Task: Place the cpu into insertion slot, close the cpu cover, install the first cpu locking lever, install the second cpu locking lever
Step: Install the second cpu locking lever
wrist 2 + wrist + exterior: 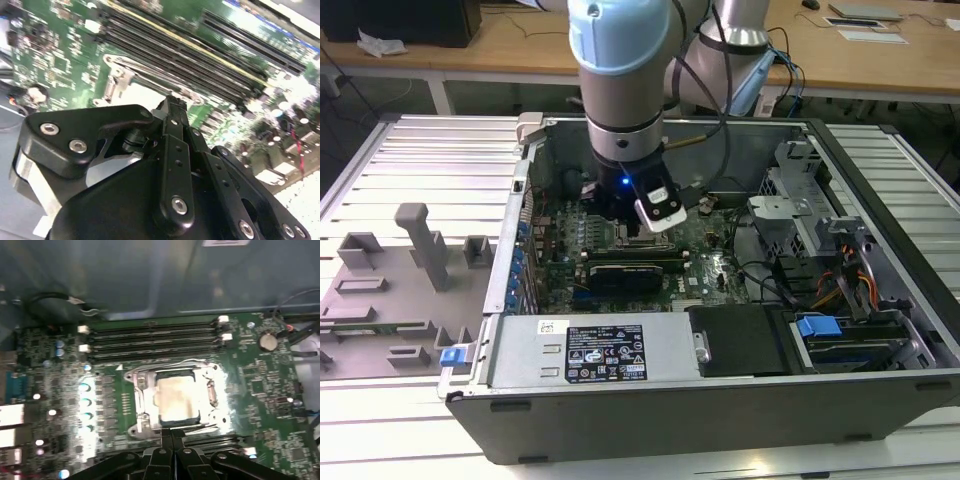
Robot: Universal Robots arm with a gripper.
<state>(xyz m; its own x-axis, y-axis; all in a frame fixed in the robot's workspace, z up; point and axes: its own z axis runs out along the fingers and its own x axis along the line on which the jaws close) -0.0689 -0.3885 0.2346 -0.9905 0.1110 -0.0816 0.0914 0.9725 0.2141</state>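
Observation:
In the first wrist view the cpu [175, 397], a pale square chip, lies flat in the insertion slot, whose dark rim [172, 374] shows along one edge. The cpu cover [142, 402], a silver frame, lies down around the chip. I cannot tell the locking levers apart from the frame's metal edges. My gripper [171, 432] is shut, its two fingers pressed together with nothing visible between them, just off the edge of the socket. In the second wrist view the gripper [172, 102] has its shut tip over the socket frame [117, 80]. In the exterior view the gripper [632, 232] reaches down into the open computer case.
Long black memory slots [150, 342] run beside the socket, and more [210, 55] lie on its other side. A coin battery [268, 341] sits on the board. The case holds a power supply [610, 350], a drive cage [790, 215] and cables [840, 280]. Grey fixtures [420, 245] stand outside.

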